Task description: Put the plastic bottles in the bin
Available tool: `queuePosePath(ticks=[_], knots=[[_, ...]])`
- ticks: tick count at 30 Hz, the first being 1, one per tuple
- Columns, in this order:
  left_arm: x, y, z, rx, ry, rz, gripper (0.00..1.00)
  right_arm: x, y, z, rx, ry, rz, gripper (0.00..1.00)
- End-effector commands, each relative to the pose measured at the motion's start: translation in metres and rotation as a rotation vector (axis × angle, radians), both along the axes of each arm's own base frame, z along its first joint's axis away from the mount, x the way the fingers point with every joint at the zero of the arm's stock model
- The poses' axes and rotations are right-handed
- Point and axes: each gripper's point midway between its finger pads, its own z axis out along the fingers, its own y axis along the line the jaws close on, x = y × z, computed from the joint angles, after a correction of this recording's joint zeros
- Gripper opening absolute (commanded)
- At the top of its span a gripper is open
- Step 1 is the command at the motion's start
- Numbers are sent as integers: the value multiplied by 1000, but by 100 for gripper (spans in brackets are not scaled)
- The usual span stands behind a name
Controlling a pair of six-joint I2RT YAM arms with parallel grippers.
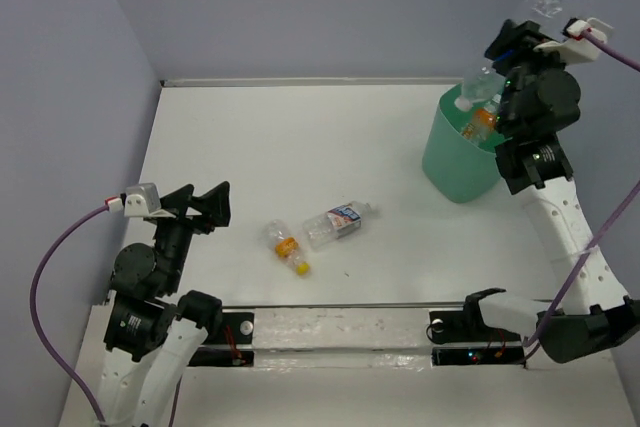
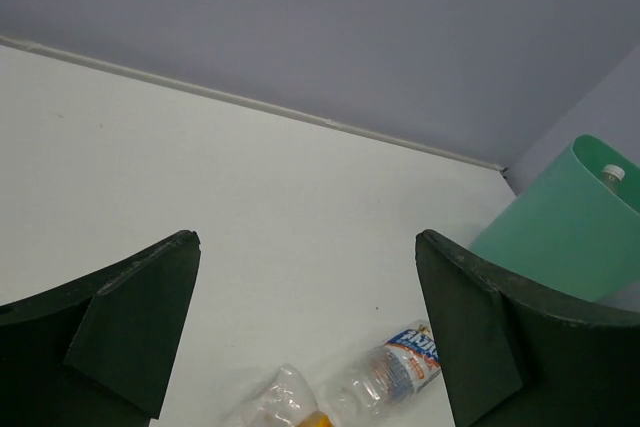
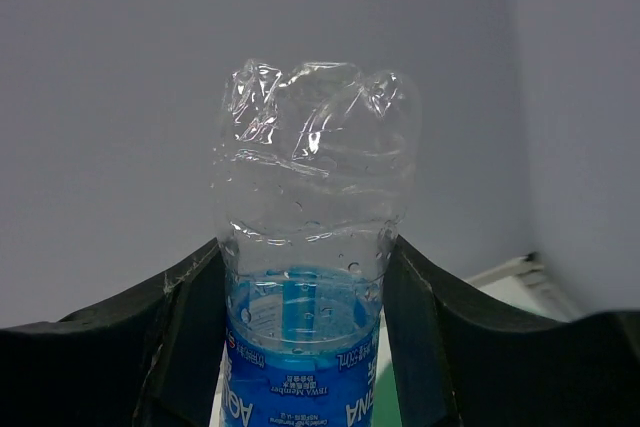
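My right gripper [image 1: 520, 35] is shut on a clear bottle with a blue label [image 3: 305, 277] and holds it high over the mint-green bin [image 1: 455, 162], its crumpled end [image 1: 544, 2] pointing up. The bin holds other bottles [image 1: 478, 97], one with an orange label. Two bottles lie on the table: one with an orange label [image 1: 286, 245] and one with a white-red-blue label [image 1: 338, 221]. My left gripper [image 1: 205, 205] is open and empty, left of these two. In the left wrist view the white-red-blue bottle [image 2: 400, 372] lies between my fingers, with the bin [image 2: 570, 232] at the right.
Grey walls close the table on the left, back and right. A metal rail [image 1: 330, 332] runs along the near edge between the arm bases. A purple cable [image 1: 45, 277] loops beside the left arm.
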Motion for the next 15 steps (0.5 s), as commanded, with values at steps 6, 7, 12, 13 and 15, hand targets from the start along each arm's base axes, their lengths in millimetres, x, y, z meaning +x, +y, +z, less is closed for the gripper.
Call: queuePosePath(ticks=[6,7,12,13,15], knots=[[0,-2,13,0,-44,-11,99,41,-123,-79,-111,185,-407,46],[0,-2,11,3,-40,-12,99,44,-123,-84,-111,187,-409,46],[2,-3,10,7,-34,-14,99,69,-122,-134,-136,252,-390,48],[2,-3,10,5,-35,-14,99,69,-121,-136,-140,254,-383,49],[1,-2,11,4,-38,-11,99,69,-116,-142,-143,259,-351,59]])
